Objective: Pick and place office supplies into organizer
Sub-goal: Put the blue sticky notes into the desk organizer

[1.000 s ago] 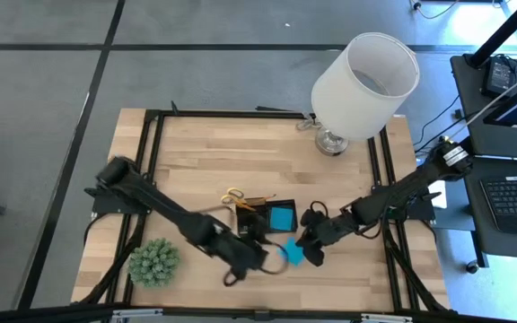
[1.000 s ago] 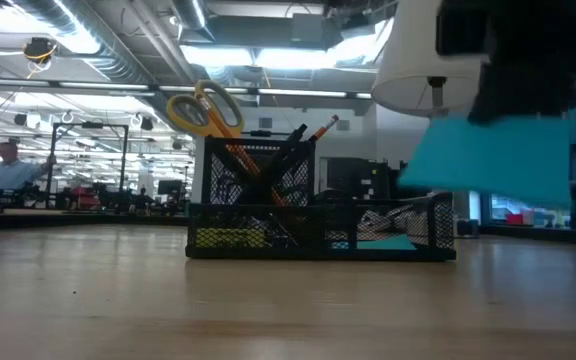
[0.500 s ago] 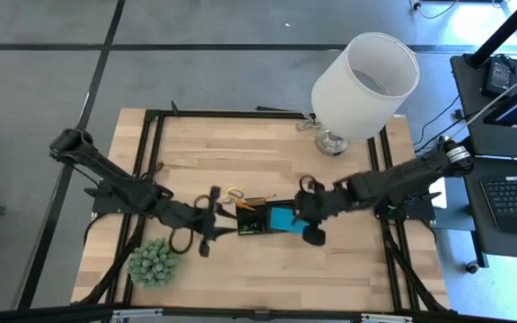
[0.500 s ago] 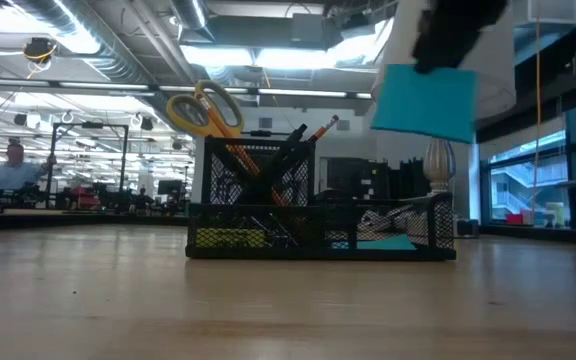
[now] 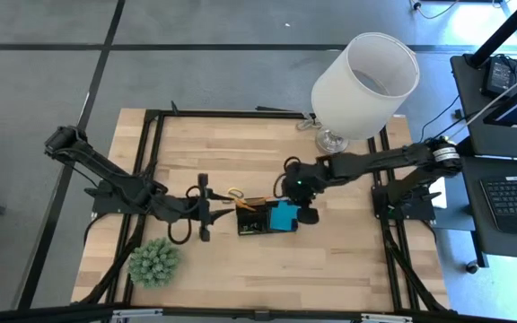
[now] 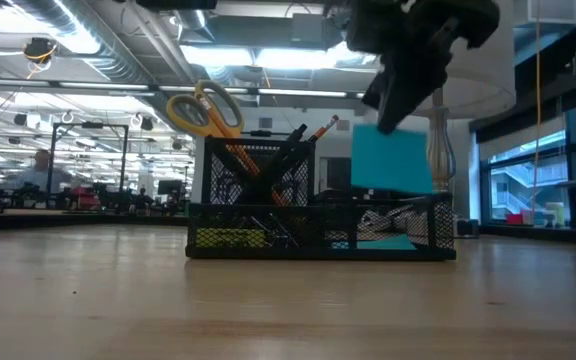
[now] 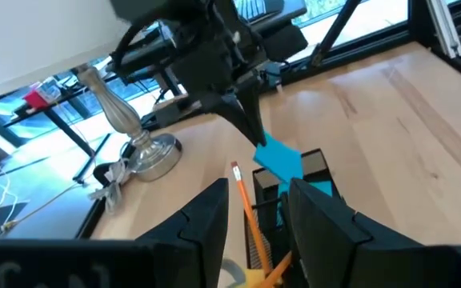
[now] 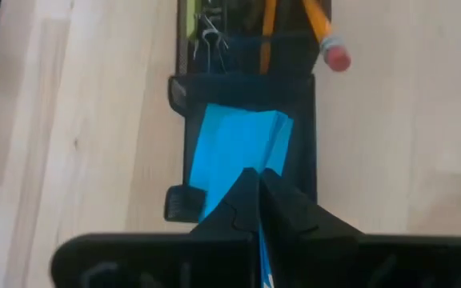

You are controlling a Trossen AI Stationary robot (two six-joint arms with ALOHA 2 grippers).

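Note:
The black mesh organizer point(image 5: 257, 218) point(image 6: 318, 215) stands at the table's middle. Upright in its tall part are yellow-handled scissors point(image 6: 203, 108), pens and orange pencils point(image 7: 242, 200). My right gripper point(image 5: 296, 205) point(image 6: 393, 108) is shut on a bright blue pad point(image 6: 393, 158) point(image 7: 278, 158), just above the organizer's low right compartment point(image 8: 302, 128). Another blue piece point(image 6: 388, 242) lies inside that compartment. My left gripper point(image 5: 210, 208) point(image 7: 258, 212) stands open to the left of the organizer, holding nothing. My right gripper pinches the blue pad's upper edge point(image 6: 380, 128) between its two fingers point(image 7: 242, 120), which slant down from the table's right side. The pad hangs below the fingertips, clear of the organizer, over the low compartment.
A big white lamp point(image 5: 366, 76) stands at the far right, its metal base point(image 5: 333, 141) behind the organizer. A green spiky plant ball point(image 5: 154, 262) sits near the front left corner. A person point(image 6: 38, 165) shows far off in the room.
My right gripper has carried the blue pad up from the near side toward the table's left and far edge, and now holds it over the organizer; the wrist has rolled and the pad now hangs down. My left gripper has drawn back from the near middle toward the table's left.

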